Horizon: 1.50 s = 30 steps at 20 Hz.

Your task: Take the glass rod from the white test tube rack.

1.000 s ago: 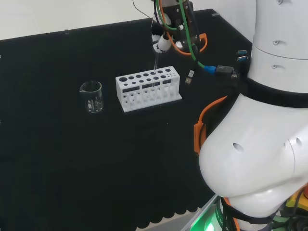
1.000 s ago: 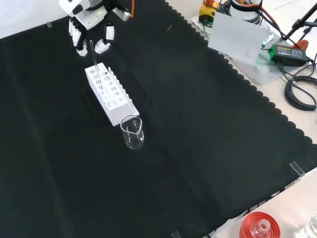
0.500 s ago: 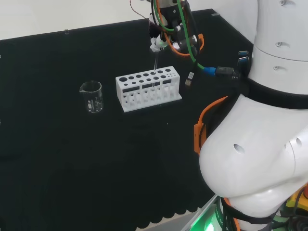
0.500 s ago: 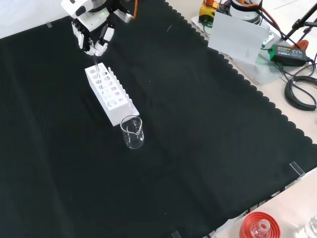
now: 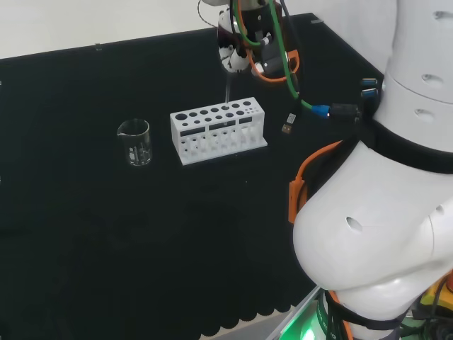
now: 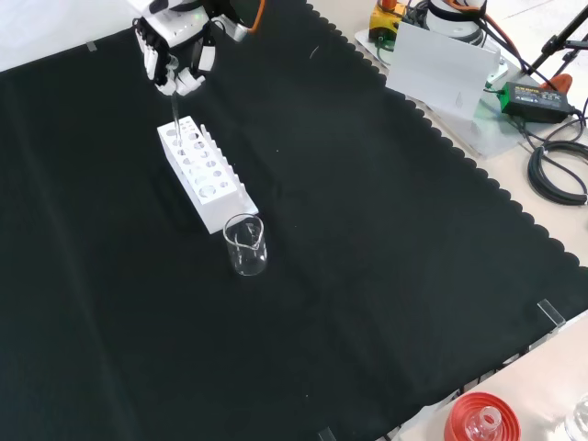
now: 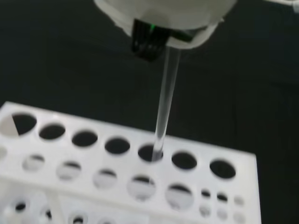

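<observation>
The hand [image 6: 175, 57] is held above the far end of the white test tube rack [image 6: 204, 172] of round holes, fingers curled and pinched on the top of the thin clear glass rod [image 7: 164, 100], whose lower tip is seen in a rack hole, a clear beaker [image 6: 244, 244] set beside

hand [image 6: 175, 57] closed on glass rod [image 7: 164, 100] | both raised | rod tip at rack [image 6: 207, 175] hole
</observation>
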Each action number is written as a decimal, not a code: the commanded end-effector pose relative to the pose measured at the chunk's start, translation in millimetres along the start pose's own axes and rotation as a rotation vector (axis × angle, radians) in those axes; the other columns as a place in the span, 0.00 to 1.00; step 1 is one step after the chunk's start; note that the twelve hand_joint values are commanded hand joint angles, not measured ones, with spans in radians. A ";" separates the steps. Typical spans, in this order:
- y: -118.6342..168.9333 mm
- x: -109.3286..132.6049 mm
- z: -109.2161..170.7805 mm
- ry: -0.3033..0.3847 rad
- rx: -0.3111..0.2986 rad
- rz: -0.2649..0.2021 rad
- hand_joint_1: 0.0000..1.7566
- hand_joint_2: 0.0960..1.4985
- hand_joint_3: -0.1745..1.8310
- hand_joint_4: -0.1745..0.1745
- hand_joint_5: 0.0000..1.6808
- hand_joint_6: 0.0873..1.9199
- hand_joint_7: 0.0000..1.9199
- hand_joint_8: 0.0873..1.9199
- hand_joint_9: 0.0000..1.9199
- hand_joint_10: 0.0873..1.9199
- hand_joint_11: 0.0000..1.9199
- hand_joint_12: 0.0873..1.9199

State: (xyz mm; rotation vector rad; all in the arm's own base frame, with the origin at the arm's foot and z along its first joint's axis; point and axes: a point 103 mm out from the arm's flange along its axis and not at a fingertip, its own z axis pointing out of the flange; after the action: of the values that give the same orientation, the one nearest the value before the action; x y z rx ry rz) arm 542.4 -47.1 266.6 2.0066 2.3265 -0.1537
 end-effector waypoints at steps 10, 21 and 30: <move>-41.1 10.2 -84.7 -0.009 -0.041 -0.034 0.76 0.37 0.45 0.00 0.70 0.29 0.71 0.38 0.84 0.31 0.82 0.32; -63.0 24.6 -130.1 -0.002 -0.072 -0.052 0.76 0.37 0.45 0.00 0.72 0.27 0.71 0.37 0.85 0.30 0.83 0.31; -75.4 38.3 -140.9 0.014 -0.095 -0.090 0.76 0.37 0.45 0.00 0.72 0.27 0.72 0.37 0.86 0.30 0.83 0.31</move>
State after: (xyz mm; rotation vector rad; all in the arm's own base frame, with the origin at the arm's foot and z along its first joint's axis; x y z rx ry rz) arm 471.4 -12.9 404.0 1.8909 2.3551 -0.0481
